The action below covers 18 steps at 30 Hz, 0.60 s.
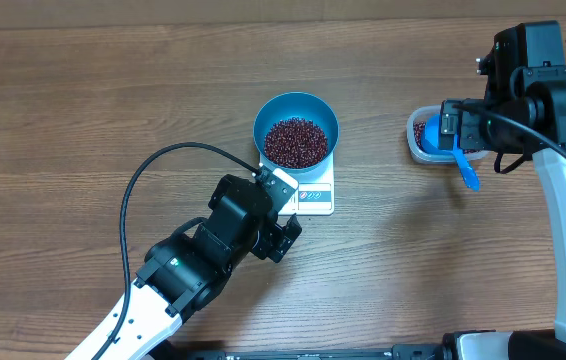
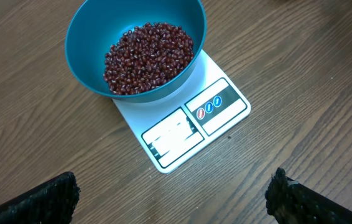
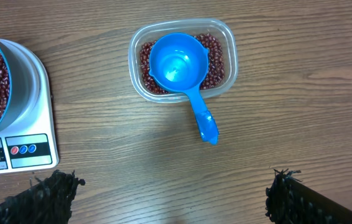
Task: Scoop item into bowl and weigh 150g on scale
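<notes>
The blue bowl (image 1: 296,104) stands on the white scale (image 1: 315,196) and holds a heap of red-brown beans (image 1: 296,142). My left gripper (image 1: 287,213) hovers open just in front of the scale, nothing between its fingers. In the left wrist view the bowl (image 2: 84,32), its beans (image 2: 148,56) and the scale (image 2: 213,106) lie ahead of the open left gripper (image 2: 176,200). My right gripper (image 1: 452,130) hangs open above the clear tub (image 1: 421,140). The right wrist view shows more beans (image 3: 216,62) in the tub (image 3: 231,38), plus the bowl's edge (image 3: 8,70) and the scale (image 3: 33,163).
A small blue scoop (image 3: 177,62) rests in the tub, its handle (image 1: 467,172) sticking out over the rim toward the table's front. Bare wooden table (image 1: 83,110) lies left of the scale and between scale and tub. The left arm's black cable (image 1: 148,170) loops over the table.
</notes>
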Each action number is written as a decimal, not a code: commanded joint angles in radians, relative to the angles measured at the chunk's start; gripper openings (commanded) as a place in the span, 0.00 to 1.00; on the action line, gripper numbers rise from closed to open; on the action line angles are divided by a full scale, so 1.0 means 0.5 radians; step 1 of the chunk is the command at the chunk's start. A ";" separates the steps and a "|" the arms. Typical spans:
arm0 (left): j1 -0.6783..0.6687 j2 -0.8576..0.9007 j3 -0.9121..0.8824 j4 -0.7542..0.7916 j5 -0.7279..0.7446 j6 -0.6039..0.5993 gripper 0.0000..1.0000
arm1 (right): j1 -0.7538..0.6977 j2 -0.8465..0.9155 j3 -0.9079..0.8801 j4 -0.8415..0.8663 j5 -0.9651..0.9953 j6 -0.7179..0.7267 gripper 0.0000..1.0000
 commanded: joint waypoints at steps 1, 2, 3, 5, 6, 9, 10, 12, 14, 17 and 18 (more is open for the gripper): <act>0.003 0.008 -0.011 0.006 -0.024 -0.026 1.00 | -0.007 -0.008 0.036 0.013 -0.011 -0.031 1.00; 0.003 0.009 -0.011 0.006 -0.024 -0.026 1.00 | -0.007 -0.008 0.036 0.013 -0.011 -0.031 1.00; 0.003 0.009 -0.011 0.006 -0.024 -0.026 0.99 | -0.007 -0.008 0.036 0.013 -0.011 -0.031 1.00; 0.003 0.008 -0.011 0.005 -0.024 -0.026 1.00 | -0.007 -0.008 0.036 0.013 -0.011 -0.031 1.00; 0.003 0.008 -0.011 0.006 -0.024 -0.026 0.99 | -0.007 -0.008 0.036 0.013 -0.011 -0.031 1.00; 0.003 0.006 -0.011 0.005 -0.025 -0.026 1.00 | -0.007 -0.008 0.036 0.013 -0.011 -0.031 1.00; 0.003 -0.001 -0.011 0.001 -0.023 -0.026 1.00 | -0.007 -0.008 0.036 0.013 -0.011 -0.031 1.00; 0.004 -0.023 -0.011 -0.027 -0.027 0.021 1.00 | -0.007 -0.008 0.036 0.012 -0.011 -0.031 1.00; 0.004 -0.057 -0.031 -0.056 -0.025 0.043 1.00 | -0.007 -0.008 0.036 0.013 -0.011 -0.031 1.00; 0.004 -0.137 -0.127 -0.021 -0.025 0.042 1.00 | -0.007 -0.008 0.036 0.013 -0.011 -0.031 1.00; 0.004 -0.166 -0.169 0.015 -0.025 0.042 0.99 | -0.007 -0.008 0.036 0.013 -0.011 -0.031 1.00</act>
